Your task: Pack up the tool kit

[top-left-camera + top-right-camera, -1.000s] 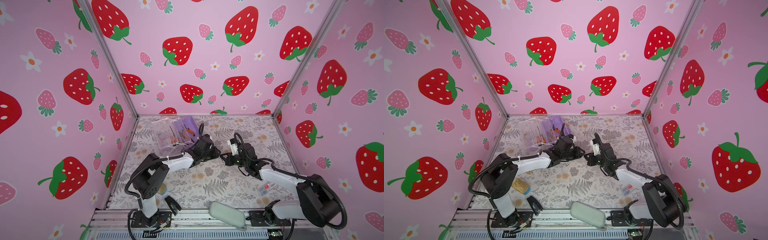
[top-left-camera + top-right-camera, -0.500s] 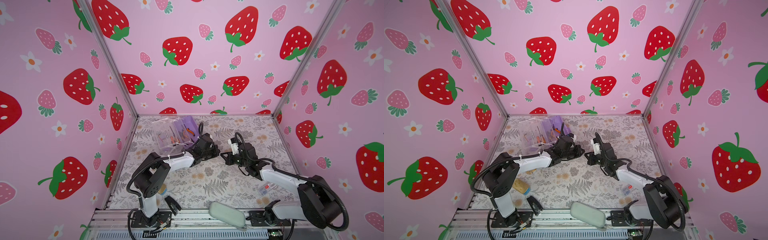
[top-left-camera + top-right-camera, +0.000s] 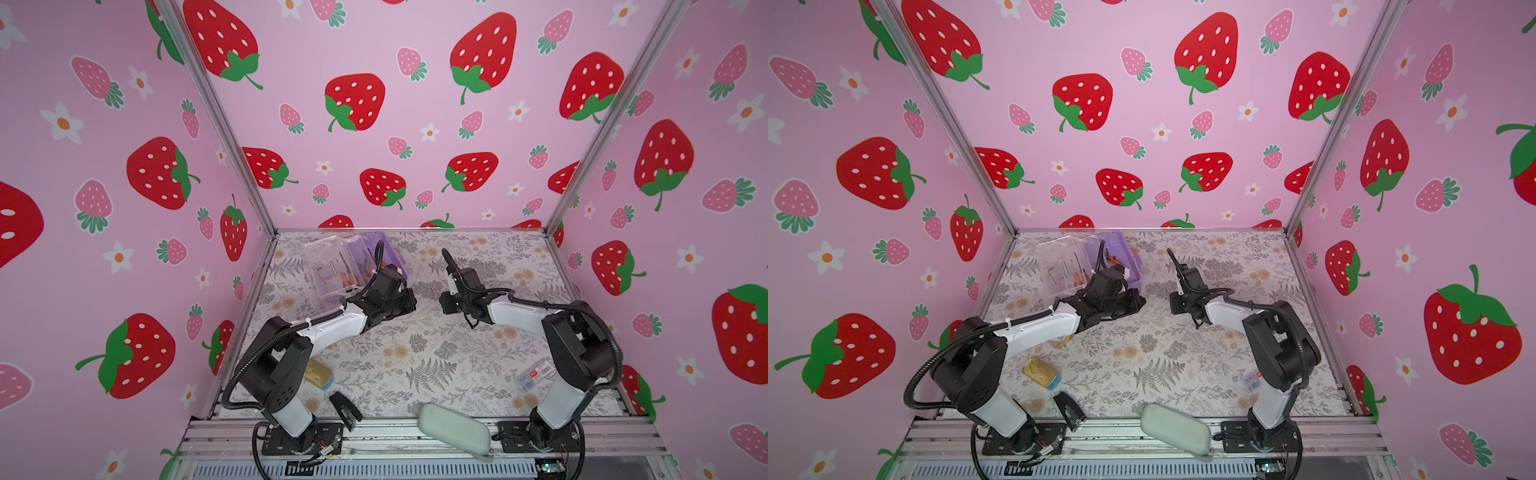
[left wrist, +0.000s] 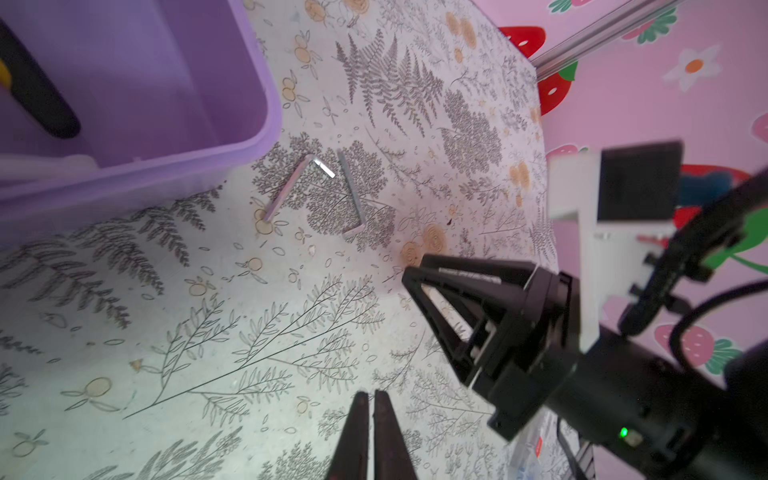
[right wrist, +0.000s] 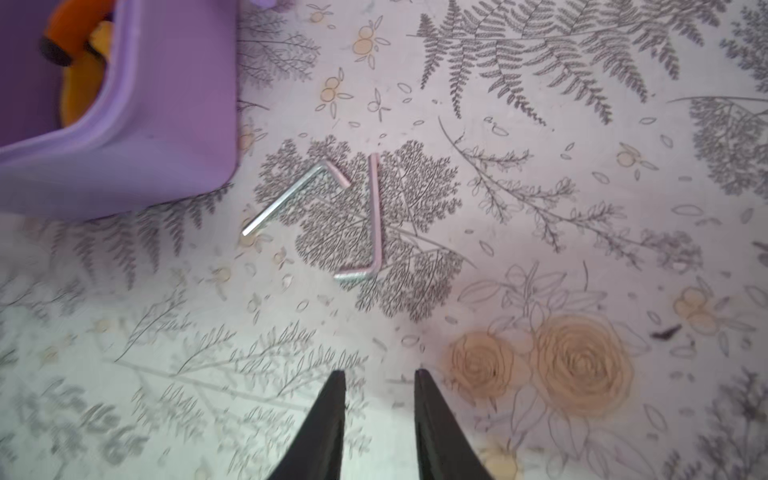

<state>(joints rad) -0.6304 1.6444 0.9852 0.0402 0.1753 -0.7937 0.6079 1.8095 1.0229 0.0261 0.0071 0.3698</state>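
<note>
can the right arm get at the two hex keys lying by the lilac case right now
Probably yes. Both hex keys lie loose on bare mat, apart from the lilac case, and the jaws of the right arm stand parted just short of them with nothing between.

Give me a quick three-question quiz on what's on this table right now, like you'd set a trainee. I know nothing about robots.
1. Count: how many hex keys lie loose on the tablecloth?
2. True or false: those keys lie inside the lilac case.
3. Which gripper has its jaws apart? A) left gripper B) right gripper C) both

Key
1. Two.
2. False: they lie beside it, on the cloth.
3. B. The left one's jaws are shut, and neither gripper holds anything.
</note>
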